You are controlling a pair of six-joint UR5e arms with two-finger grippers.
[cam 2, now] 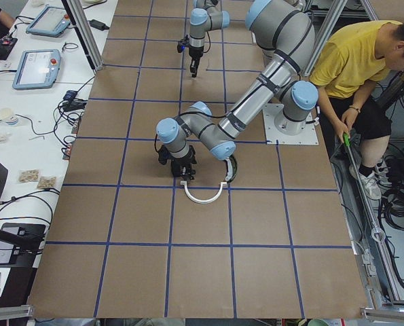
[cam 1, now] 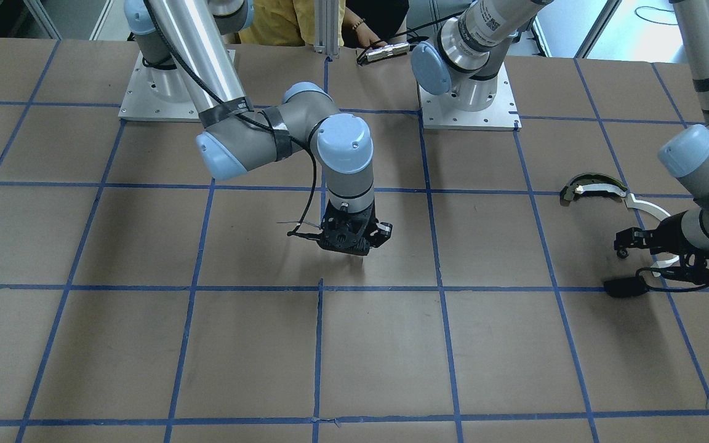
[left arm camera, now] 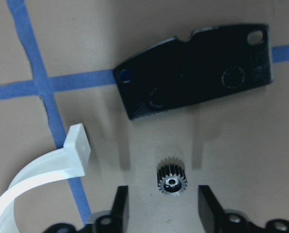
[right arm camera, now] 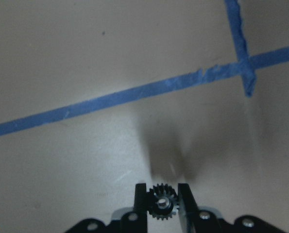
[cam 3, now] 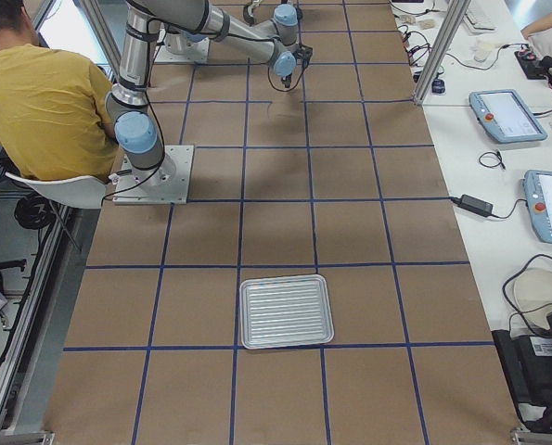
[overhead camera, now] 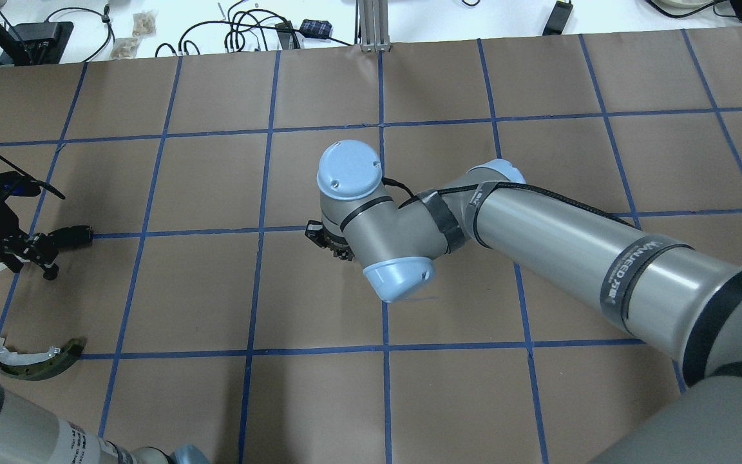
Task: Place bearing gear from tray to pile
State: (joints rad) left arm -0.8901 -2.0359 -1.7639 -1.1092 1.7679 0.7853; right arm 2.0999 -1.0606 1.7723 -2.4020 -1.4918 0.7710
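My right gripper point(right arm camera: 161, 195) is shut on a small black bearing gear point(right arm camera: 161, 202) and holds it above bare brown table at mid-table point(cam 1: 357, 253). My left gripper point(left arm camera: 162, 196) is open, low over the pile at the table's left end point(overhead camera: 39, 252). A second small black gear point(left arm camera: 172, 179) lies on the table between its fingers, touching neither. The pile holds a flat black plate point(left arm camera: 197, 82), a white curved arc strip point(left arm camera: 42, 170) and a dark olive curved piece point(overhead camera: 36, 364). The silver tray point(cam 3: 285, 311) is at the table's right end, far from both grippers, with nothing visible in it.
Blue tape lines point(cam 1: 320, 286) grid the brown table. Both arm bases stand on metal plates point(cam 1: 468, 117) at the robot side. A person in a yellow shirt point(cam 2: 364, 61) sits behind the bases. Cables and tablets point(cam 3: 507, 116) lie on the white bench past the far edge.
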